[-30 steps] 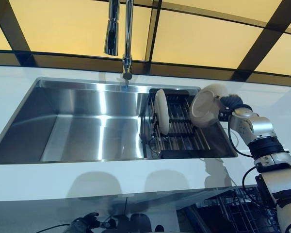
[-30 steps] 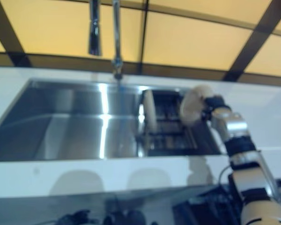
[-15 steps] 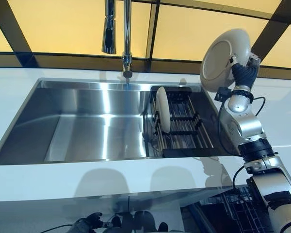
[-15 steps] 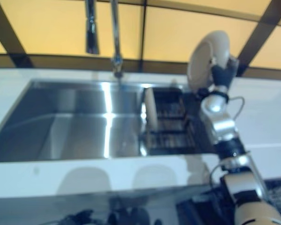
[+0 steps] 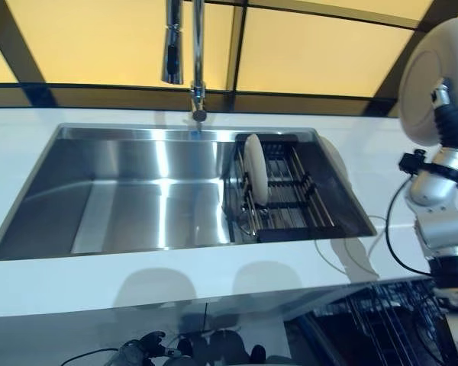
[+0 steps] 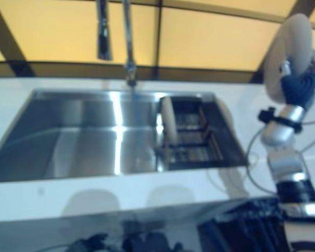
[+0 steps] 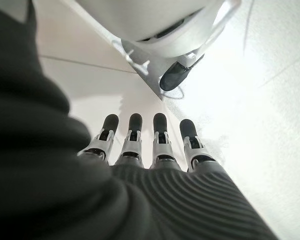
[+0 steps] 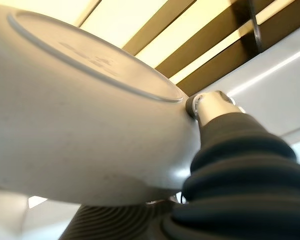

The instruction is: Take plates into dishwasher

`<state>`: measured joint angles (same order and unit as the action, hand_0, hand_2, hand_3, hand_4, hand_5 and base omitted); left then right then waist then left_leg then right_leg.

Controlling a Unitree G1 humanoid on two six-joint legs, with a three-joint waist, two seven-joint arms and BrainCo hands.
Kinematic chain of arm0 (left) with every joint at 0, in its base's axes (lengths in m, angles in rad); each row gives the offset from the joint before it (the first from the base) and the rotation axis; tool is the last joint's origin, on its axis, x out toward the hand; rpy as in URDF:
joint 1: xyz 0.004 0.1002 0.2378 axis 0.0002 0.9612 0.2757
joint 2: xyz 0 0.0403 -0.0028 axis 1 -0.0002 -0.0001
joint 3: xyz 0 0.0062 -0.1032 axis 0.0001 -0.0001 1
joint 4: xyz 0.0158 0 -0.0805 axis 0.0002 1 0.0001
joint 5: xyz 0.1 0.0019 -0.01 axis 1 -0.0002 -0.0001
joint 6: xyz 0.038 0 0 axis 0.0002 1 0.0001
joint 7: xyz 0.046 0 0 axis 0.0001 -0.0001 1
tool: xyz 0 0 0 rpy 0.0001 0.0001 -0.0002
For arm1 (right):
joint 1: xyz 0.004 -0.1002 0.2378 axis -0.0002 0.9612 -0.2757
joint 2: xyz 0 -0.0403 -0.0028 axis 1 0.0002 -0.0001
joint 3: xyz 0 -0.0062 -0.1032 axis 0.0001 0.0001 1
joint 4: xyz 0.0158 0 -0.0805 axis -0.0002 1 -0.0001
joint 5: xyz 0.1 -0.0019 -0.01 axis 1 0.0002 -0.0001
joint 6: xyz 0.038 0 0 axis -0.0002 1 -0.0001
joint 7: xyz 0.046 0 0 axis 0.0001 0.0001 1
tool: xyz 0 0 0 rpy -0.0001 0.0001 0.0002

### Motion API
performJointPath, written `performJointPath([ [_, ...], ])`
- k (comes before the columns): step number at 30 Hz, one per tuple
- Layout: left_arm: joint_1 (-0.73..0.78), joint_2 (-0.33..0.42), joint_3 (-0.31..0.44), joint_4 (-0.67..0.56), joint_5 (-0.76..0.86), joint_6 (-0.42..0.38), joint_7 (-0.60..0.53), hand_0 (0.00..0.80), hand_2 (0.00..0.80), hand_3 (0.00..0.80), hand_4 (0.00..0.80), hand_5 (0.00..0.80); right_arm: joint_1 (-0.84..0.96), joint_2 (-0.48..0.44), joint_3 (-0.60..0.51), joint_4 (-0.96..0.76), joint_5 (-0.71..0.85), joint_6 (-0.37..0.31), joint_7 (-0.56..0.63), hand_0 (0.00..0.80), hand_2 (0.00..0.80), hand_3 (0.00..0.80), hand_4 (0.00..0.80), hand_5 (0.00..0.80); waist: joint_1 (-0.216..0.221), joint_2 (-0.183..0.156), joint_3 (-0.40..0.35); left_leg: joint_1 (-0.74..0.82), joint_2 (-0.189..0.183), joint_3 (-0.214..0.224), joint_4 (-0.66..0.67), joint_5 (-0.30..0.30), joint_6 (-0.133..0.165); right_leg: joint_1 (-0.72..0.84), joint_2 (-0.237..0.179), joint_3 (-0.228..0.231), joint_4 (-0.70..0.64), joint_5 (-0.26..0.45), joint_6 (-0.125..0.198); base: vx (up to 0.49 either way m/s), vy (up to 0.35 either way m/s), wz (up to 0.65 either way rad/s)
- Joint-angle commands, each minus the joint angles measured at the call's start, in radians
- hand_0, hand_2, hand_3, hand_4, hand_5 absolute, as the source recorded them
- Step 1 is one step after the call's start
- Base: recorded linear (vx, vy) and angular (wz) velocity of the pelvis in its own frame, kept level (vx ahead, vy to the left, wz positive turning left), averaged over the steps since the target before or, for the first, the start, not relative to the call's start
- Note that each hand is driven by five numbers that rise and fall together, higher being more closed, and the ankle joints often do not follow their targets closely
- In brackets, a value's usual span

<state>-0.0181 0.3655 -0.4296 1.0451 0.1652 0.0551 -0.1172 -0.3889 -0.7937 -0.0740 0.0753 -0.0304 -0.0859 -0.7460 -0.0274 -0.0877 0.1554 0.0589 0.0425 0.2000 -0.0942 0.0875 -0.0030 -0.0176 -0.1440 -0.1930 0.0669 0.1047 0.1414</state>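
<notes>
Right robot hand [image 5: 452, 114] raised, fingers curled

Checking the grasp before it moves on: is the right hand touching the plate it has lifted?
Touching. The right wrist view shows the right hand pressed against the plate with its thumb on the underside, no gap.

Head pair overlooks sink [image 5: 160, 191] — wrists close-up.

White counter [image 5: 76, 286], steel sink [image 5: 137, 191], tall faucet [image 5: 197, 53], dark-framed amber window panels [image 5: 313, 53]
</notes>
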Motion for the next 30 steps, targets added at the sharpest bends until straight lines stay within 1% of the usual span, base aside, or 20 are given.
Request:
performJointPath([
  [1, -0.016, 0.005, -0.009, 0.019, 0.041, -0.003, 0.002, 0.000, 0.000, 0.000, 0.000, 0.000, -0.002, -0.076, -0.086, -0.071, -0.012, -0.077, 0.043, 0.800, 0.800, 0.800, 0.800, 0.800, -0.023, 0.005, -0.005, 0.073, -0.046, -0.002, 0.007, -0.149, 0.032, -0.093, -0.089, 0.027, 0.012, 0.148, 0.087, -0.085, 0.040, -0.74],
  [3, -0.020, 0.011, 0.005, 0.035, 0.040, 0.005, 0.020, 0.000, 0.000, 0.000, 0.000, 0.000, 0.036, -0.064, -0.111, -0.077, 0.017, -0.103, 0.073, 0.800, 0.800, 0.800, 0.800, 0.800, -0.049, 0.007, 0.006, 0.080, -0.034, 0.021, 0.007, -0.147, 0.030, -0.131, -0.089, 0.031, 0.019, 0.162, 0.092, -0.103, 0.004, -0.86],
  [4, -0.026, 0.016, 0.012, 0.047, 0.039, 0.010, 0.027, 0.000, 0.000, 0.000, 0.000, 0.000, 0.056, -0.058, -0.124, -0.081, 0.032, -0.117, 0.092, 0.800, 0.800, 0.800, 0.800, 0.800, -0.052, 0.011, 0.010, 0.084, -0.024, 0.040, 0.007, -0.147, 0.029, -0.133, -0.094, 0.023, 0.034, 0.162, 0.092, -0.129, -0.025, -0.59],
  [5, -0.029, 0.019, 0.016, 0.052, 0.039, 0.012, 0.029, 0.000, 0.000, 0.000, 0.000, 0.000, 0.062, -0.056, -0.127, -0.085, 0.039, -0.122, 0.097, 0.800, 0.800, 0.800, 0.800, 0.800, -0.053, 0.009, 0.009, 0.080, -0.023, 0.049, 0.007, -0.140, 0.028, -0.134, -0.101, 0.018, 0.037, 0.168, 0.090, -0.193, -0.093, -0.62],
  [6, -0.035, 0.031, 0.033, 0.066, 0.036, 0.016, 0.038, 0.000, 0.000, 0.000, 0.000, 0.000, 0.082, -0.052, -0.133, -0.104, 0.060, -0.129, 0.112, 0.800, 0.800, 0.800, 0.800, 0.800, -0.052, 0.012, 0.008, 0.078, -0.006, 0.087, 0.010, -0.134, 0.027, -0.120, -0.124, -0.003, 0.067, 0.167, 0.089, -0.217, -0.130, -0.72],
  [7, -0.038, 0.037, 0.039, 0.071, 0.029, 0.018, 0.043, 0.000, 0.000, 0.000, 0.000, 0.000, 0.090, -0.050, -0.133, -0.106, 0.066, -0.139, 0.121, 0.800, 0.800, 0.800, 0.800, 0.800, -0.051, 0.013, 0.007, 0.073, 0.002, 0.108, 0.014, -0.130, 0.028, -0.106, -0.136, -0.009, 0.077, 0.162, 0.085, -0.208, -0.138, -0.81],
  [8, -0.040, 0.039, 0.041, 0.074, 0.028, 0.016, 0.045, 0.000, 0.000, 0.000, 0.000, 0.000, 0.092, -0.049, -0.133, -0.106, 0.069, -0.142, 0.122, 0.800, 0.800, 0.800, 0.800, 0.800, -0.050, 0.014, 0.006, 0.071, 0.007, 0.117, 0.016, -0.129, 0.028, -0.099, -0.140, -0.010, 0.083, 0.158, 0.083, -0.163, -0.121, -0.60],
  [12, -0.061, 0.056, 0.037, 0.095, 0.002, -0.007, 0.053, 0.000, 0.000, 0.000, 0.000, 0.000, 0.099, -0.033, -0.105, -0.094, 0.080, -0.156, 0.135, 0.800, 0.800, 0.800, 0.800, 0.800, -0.045, 0.025, -0.008, 0.025, 0.048, 0.175, 0.050, -0.119, 0.027, -0.027, -0.174, -0.003, 0.127, 0.116, 0.061, -0.175, -0.184, -0.82],
  [13, -0.061, 0.056, 0.037, 0.095, 0.002, -0.007, 0.053, 0.000, 0.000, 0.000, 0.000, 0.000, 0.099, -0.033, -0.105, -0.094, 0.080, -0.156, 0.135, 0.800, 0.800, 0.800, 0.800, 0.800, -0.045, 0.025, -0.008, 0.025, 0.048, 0.175, 0.050, -0.119, 0.027, -0.027, -0.174, -0.003, 0.127, 0.116, 0.061, -0.150, -0.265, -1.10],
  [14, -0.069, 0.062, 0.033, 0.093, -0.003, -0.014, 0.052, 0.000, 0.000, 0.000, 0.000, 0.000, 0.105, -0.021, -0.095, -0.081, 0.082, -0.158, 0.146, 0.800, 0.800, 0.800, 0.800, 0.800, -0.042, 0.024, -0.017, -0.001, 0.060, 0.187, 0.066, -0.113, 0.026, 0.013, -0.171, 0.006, 0.121, 0.086, 0.062, -0.147, -0.282, -0.70],
  [15, -0.070, 0.063, 0.035, 0.085, -0.005, -0.016, 0.054, 0.000, 0.000, 0.000, 0.000, 0.000, 0.110, -0.017, -0.090, -0.076, 0.090, -0.166, 0.154, 0.800, 0.800, 0.800, 0.800, 0.800, -0.036, 0.022, -0.021, -0.013, 0.069, 0.194, 0.074, -0.107, 0.021, 0.036, -0.165, -0.001, 0.106, 0.058, 0.058, -0.140, -0.397, -0.89],
  [16, -0.076, 0.060, 0.031, 0.082, -0.012, -0.017, 0.061, 0.000, 0.000, 0.000, 0.000, 0.000, 0.109, -0.007, -0.083, -0.073, 0.095, -0.164, 0.163, 0.800, 0.800, 0.800, 0.800, 0.800, -0.032, 0.021, -0.026, -0.013, 0.080, 0.190, 0.075, -0.120, 0.007, 0.062, -0.152, -0.009, 0.081, 0.016, 0.069, -0.091, -0.360, -0.40],
  [18, -0.085, 0.057, 0.040, 0.069, -0.028, -0.024, 0.065, 0.000, 0.000, 0.000, 0.000, 0.000, 0.102, 0.010, -0.064, -0.066, 0.111, -0.155, 0.193, 0.800, 0.800, 0.800, 0.800, 0.800, -0.020, 0.018, -0.027, -0.027, 0.112, 0.207, 0.081, -0.100, -0.020, 0.106, -0.111, -0.050, -0.001, -0.055, 0.062, -0.092, -0.469, -0.58],
  [19, -0.090, 0.053, 0.046, 0.056, -0.044, -0.021, 0.064, 0.000, 0.000, 0.000, 0.000, 0.000, 0.099, 0.017, -0.055, -0.069, 0.114, -0.142, 0.201, 0.800, 0.800, 0.800, 0.800, 0.800, -0.017, 0.015, -0.028, -0.035, 0.120, 0.210, 0.084, -0.094, -0.030, 0.120, -0.092, -0.051, -0.033, -0.069, 0.065, -0.156, -0.510, -0.67],
  [20, -0.093, 0.045, 0.053, 0.039, -0.061, -0.019, 0.064, 0.000, 0.000, 0.000, 0.000, 0.000, 0.090, 0.018, -0.045, -0.070, 0.121, -0.123, 0.219, 0.800, 0.800, 0.800, 0.800, 0.800, -0.015, 0.012, -0.026, -0.053, 0.135, 0.217, 0.090, -0.063, -0.036, 0.118, -0.074, -0.055, -0.056, -0.065, 0.055, -0.139, -0.441, -0.63],
  [21, -0.093, 0.029, 0.059, 0.028, -0.058, -0.030, 0.063, 0.000, 0.000, 0.000, 0.000, 0.000, 0.090, 0.013, -0.041, -0.082, 0.133, -0.095, 0.238, 0.800, 0.800, 0.800, 0.800, 0.800, -0.016, 0.013, -0.026, -0.060, 0.146, 0.209, 0.084, -0.048, -0.052, 0.118, -0.055, -0.050, -0.077, -0.071, 0.047, -0.123, -0.336, -0.49],
  [22, -0.093, 0.024, 0.060, 0.025, -0.056, -0.032, 0.064, 0.000, 0.000, 0.000, 0.000, 0.000, 0.091, 0.012, -0.041, -0.087, 0.135, -0.087, 0.247, 0.800, 0.800, 0.800, 0.800, 0.800, -0.017, 0.015, -0.026, -0.062, 0.148, 0.206, 0.083, -0.045, -0.056, 0.120, -0.050, -0.049, -0.082, -0.072, 0.043, -0.062, -0.269, -0.28],
  [23, -0.096, 0.007, 0.055, 0.017, -0.043, -0.043, 0.065, 0.000, 0.000, 0.000, 0.000, 0.000, 0.094, 0.010, -0.038, -0.089, 0.132, -0.071, 0.276, 0.800, 0.800, 0.800, 0.800, 0.800, -0.022, 0.018, -0.022, -0.070, 0.152, 0.194, 0.082, -0.033, -0.069, 0.118, -0.040, -0.043, -0.090, -0.076, 0.030, -0.072, -0.216, -0.12],
  [27, -0.110, -0.028, 0.032, 0.011, -0.031, -0.063, 0.073, 0.000, 0.000, 0.000, 0.000, 0.000, 0.076, 0.000, -0.019, -0.076, 0.115, -0.043, 0.340, 0.800, 0.800, 0.800, 0.800, 0.800, -0.043, 0.035, 0.000, -0.086, 0.159, 0.169, 0.068, -0.002, -0.096, 0.103, -0.024, -0.030, -0.100, -0.081, 0.002, -0.096, -0.141, 0.13],
  [30, -0.122, -0.040, 0.026, 0.013, -0.046, -0.067, 0.081, 0.000, 0.000, 0.000, 0.000, 0.000, 0.063, -0.012, 0.002, -0.058, 0.087, -0.027, 0.387, 0.800, 0.800, 0.800, 0.800, 0.800, -0.060, 0.052, 0.016, -0.092, 0.164, 0.163, 0.044, 0.021, -0.108, 0.084, -0.012, -0.026, -0.107, -0.078, -0.011, -0.108, -0.084, 0.14],
])
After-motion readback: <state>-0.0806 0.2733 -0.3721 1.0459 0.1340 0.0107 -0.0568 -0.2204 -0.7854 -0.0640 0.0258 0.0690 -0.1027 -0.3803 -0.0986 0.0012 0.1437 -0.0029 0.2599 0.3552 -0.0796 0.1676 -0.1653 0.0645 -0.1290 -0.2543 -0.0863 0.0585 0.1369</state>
